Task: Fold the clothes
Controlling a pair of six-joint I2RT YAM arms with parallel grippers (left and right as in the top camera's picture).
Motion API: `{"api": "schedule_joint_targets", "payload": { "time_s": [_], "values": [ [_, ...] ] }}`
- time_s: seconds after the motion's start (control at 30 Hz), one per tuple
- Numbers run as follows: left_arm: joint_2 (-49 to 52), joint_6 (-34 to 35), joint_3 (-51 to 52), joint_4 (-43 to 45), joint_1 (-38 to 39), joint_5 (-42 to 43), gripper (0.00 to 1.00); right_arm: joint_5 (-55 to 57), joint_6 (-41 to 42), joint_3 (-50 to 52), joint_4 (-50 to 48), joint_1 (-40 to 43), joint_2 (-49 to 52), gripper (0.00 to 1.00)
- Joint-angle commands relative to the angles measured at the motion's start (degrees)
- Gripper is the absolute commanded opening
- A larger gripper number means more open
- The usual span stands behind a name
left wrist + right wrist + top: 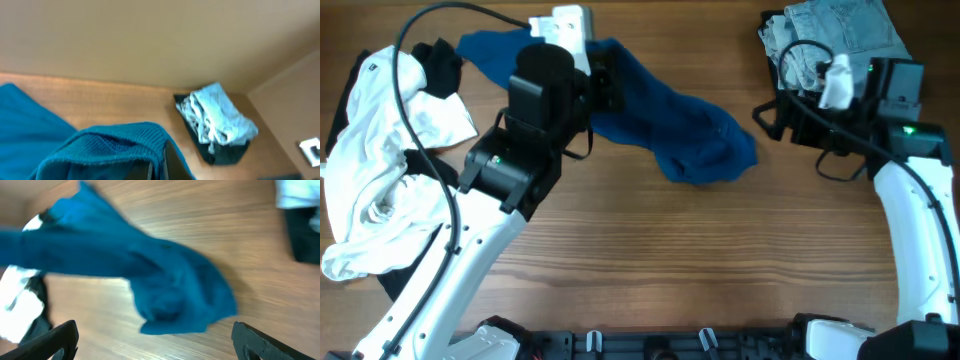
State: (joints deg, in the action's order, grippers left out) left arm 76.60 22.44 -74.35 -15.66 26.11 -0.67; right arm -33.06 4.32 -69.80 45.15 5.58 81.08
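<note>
A: Shirt position?

B: Teal shirt [700,140] hangs partly lifted from the left gripper, a crumpled band over the far half of the worktop [670,260]. It runs from the far edge left of centre down toward the middle right, with most of the cloth heaped at the right end. No flat panel and no crease line to be seen.

A: Left gripper?

B: Left gripper [152,162] is closed, with a bunch of teal cloth pinched in it. The wrist view shows fabric draped over the fingers. It sits near the far edge, over the left part of the band.

A: And the right?

B: Right gripper [155,330] is spread wide and holds nothing. It hangs toward the right edge, facing the heaped end of the shirt but apart from it.

A: Anything else out there?

B: White garments [370,160] piled at the left edge, pale jeans [840,35] in the far right corner. Neither is in a gripper.

A: Progress?

B: My reading is early. One grasp made, nothing folded. Left to do: take a second hold, spread the shirt flat, bring the sleeves in, fold the body, square it up.
</note>
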Motion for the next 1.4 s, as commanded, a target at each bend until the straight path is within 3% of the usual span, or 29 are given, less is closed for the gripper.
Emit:
{"api": "schedule_joint_targets", "payload": {
  "time_s": [0.0, 0.37, 0.53, 0.8, 1.2, 1.37],
  "values": [
    [-0.48, 0.57, -0.79, 2.23, 0.11, -1.62, 0.04, -4.17, -5.84, -0.37, -2.47, -6.16, -0.72, 0.99],
    [-1.75, 0.79, -0.79, 0.79, 0.31, -0.15, 0.04, -1.31, -5.33, -0.22, -21.57, -19.76, 2.27, 0.95],
    [-3.1, 0.81, -0.79, 0.04, 0.31, 1.25, 0.04, -5.18, -5.73, -0.22, -30.58, -23.98, 7.21, 0.94],
    [-3.54, 0.85, -0.79, -3.52, 0.31, 1.22, 0.04, -6.51, -2.4, -0.22, -43.67, -25.83, 9.35, 0.89],
    [-3.52, 3.78, -0.79, -3.48, 0.31, 1.66, 0.04, -6.47, 0.7, -0.22, -49.44, -29.35, 11.13, 0.83],
    [-3.54, 3.78, -0.79, -3.63, 0.31, 3.26, 0.04, -6.93, 2.78, -0.22, -51.43, -30.12, 13.14, 0.68]
  ]
}}
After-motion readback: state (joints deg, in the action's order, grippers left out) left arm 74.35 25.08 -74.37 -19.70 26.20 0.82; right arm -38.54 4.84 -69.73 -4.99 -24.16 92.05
